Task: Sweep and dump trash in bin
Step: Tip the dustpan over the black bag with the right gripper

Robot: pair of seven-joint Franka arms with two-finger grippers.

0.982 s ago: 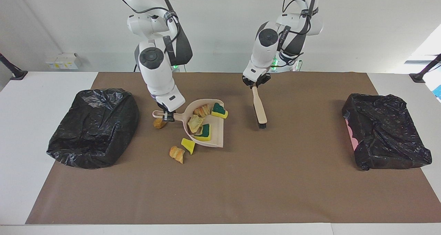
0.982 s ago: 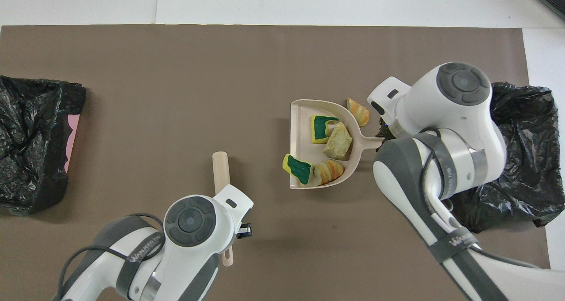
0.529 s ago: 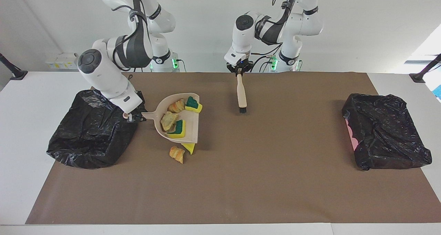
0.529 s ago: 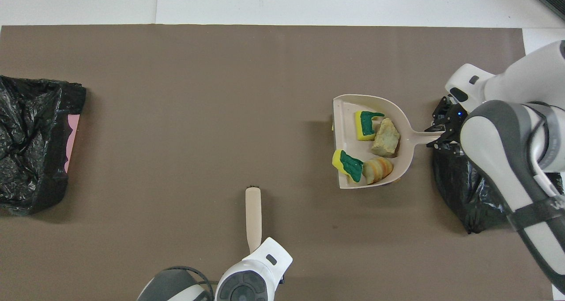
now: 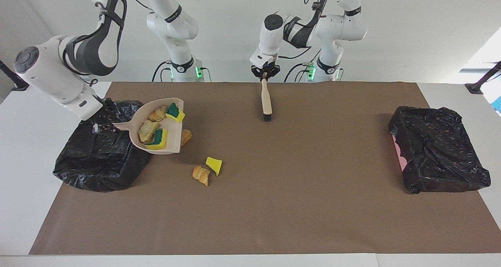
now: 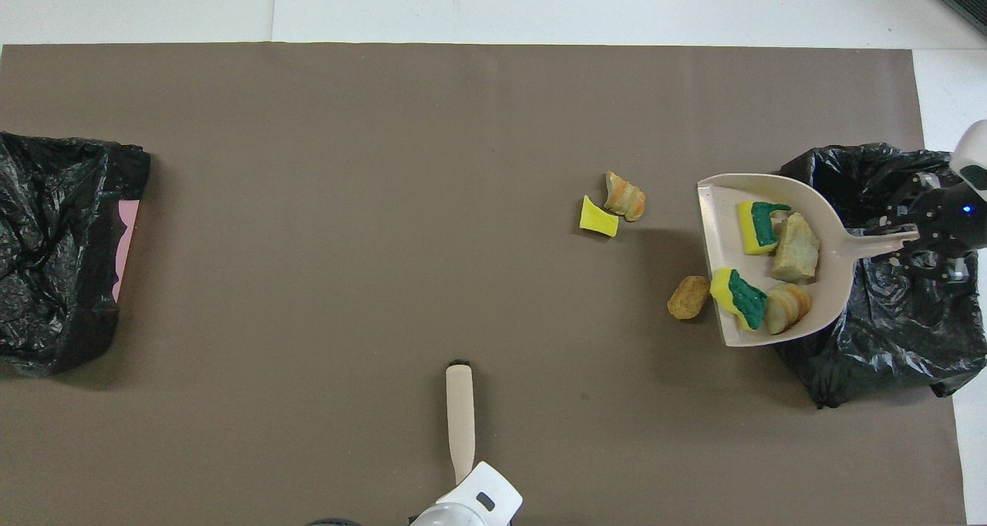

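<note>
**Q:** Where was the trash, and what carried it?

**A:** Four scraps lay in a beige dustpan (image 5: 172,139): two green-topped sponge bits (image 5: 175,112), a beige chunk (image 6: 796,247) and a striped golden-brown bread piece (image 6: 786,308). The pan was raised, partly over the rim of a bin lined with a black bag (image 5: 100,157) at the right arm's end of the table. Three scraps lay on the brown mat (image 5: 274,204): a round brown bread piece (image 6: 688,297) just beside the pan's open edge, and a plain yellow sponge bit (image 5: 214,165) touching another golden-brown bread piece (image 5: 201,175), both farther from the robots.

**Q:** What were the grippers doing?

**A:** The right gripper (image 5: 102,125) was over that bin, its fingers clamped on the dustpan's handle. The left gripper (image 5: 265,73) was closed tight on the handle end of a small brush (image 5: 266,101), over the mat's edge nearest the robots; the brush stuck out nearly level, away from the robots, with its dark bristles lowest, and whether they touched the mat could not be told.

**Q:** Anything else on the table?

**A:** A second bin lined with a black bag (image 5: 438,155), a strip of pink showing at one side, sat at the left arm's end, well apart from everything else.
</note>
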